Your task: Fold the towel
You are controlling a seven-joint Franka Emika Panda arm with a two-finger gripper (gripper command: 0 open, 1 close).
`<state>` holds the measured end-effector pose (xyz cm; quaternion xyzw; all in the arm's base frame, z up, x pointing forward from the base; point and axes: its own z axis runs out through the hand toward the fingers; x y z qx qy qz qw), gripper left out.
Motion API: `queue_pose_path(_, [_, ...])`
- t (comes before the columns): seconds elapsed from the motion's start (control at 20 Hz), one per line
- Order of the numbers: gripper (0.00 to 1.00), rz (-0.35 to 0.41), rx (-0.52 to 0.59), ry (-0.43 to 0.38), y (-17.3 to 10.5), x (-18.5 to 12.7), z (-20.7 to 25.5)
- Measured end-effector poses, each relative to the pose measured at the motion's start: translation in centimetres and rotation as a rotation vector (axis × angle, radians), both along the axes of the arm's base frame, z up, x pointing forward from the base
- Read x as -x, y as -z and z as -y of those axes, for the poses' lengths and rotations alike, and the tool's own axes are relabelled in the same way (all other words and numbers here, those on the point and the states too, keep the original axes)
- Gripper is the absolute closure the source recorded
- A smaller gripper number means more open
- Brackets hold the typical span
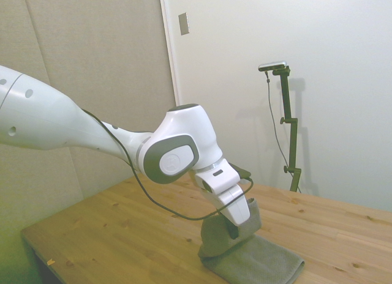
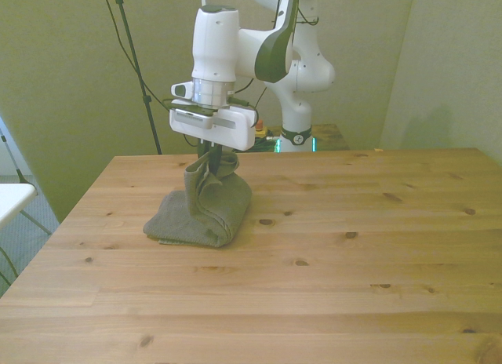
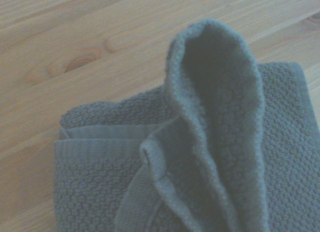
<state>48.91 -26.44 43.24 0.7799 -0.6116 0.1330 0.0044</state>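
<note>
Counter: bare pale pine boards nearest. Towel: plain grey, finely textured cloth on the front view's left, lower layers flat and doubled, one end lifted into a peak. End effector: pinching that peak. Fold judged partway; raised end not yet laid down.

the gripper pinches a raised fold of the grey towel above the wooden table.
</note>
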Motion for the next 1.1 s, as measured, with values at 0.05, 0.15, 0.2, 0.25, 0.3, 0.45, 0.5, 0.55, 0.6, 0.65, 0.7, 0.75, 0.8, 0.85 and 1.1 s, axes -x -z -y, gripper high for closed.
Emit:
queue_pose_path(0.05, [0.00,0.008,-0.011,0.000,0.3,0.2,0.7])
queue_pose_path(0.15, [0.00,0.022,-0.033,-0.009,1.0,0.5,1.8])
queue_pose_path(0.2, [0.00,0.027,-0.043,-0.014,1.3,0.6,2.3])
queue_pose_path(0.25, [0.00,0.030,-0.051,-0.020,1.5,0.6,2.6])
queue_pose_path(0.3, [0.00,0.032,-0.058,-0.022,1.7,0.7,2.9])
queue_pose_path(0.45, [0.00,0.037,-0.066,-0.029,2.0,1.0,3.8])
queue_pose_path(0.5, [0.00,0.039,-0.067,-0.029,2.0,1.1,4.1])
queue_pose_path(0.55, [0.00,0.040,-0.066,-0.032,2.0,1.2,4.5])
queue_pose_path(0.6, [0.00,0.041,-0.066,-0.034,2.0,1.3,4.8])
queue_pose_path(0.65, [0.00,0.042,-0.066,-0.033,2.0,1.4,5.1])
queue_pose_path(0.7, [0.00,0.042,-0.065,-0.032,2.0,1.6,5.4])
queue_pose_path(0.75, [0.00,0.043,-0.063,-0.032,1.9,1.6,5.6])
queue_pose_path(0.8, [0.00,0.045,-0.062,-0.031,1.8,1.7,5.7])
queue_pose_path(0.85, [0.00,0.047,-0.060,-0.031,1.6,1.8,5.8])
queue_pose_path(1.1, [0.00,0.018,-0.036,-0.044,-1.1,3.8,5.6])
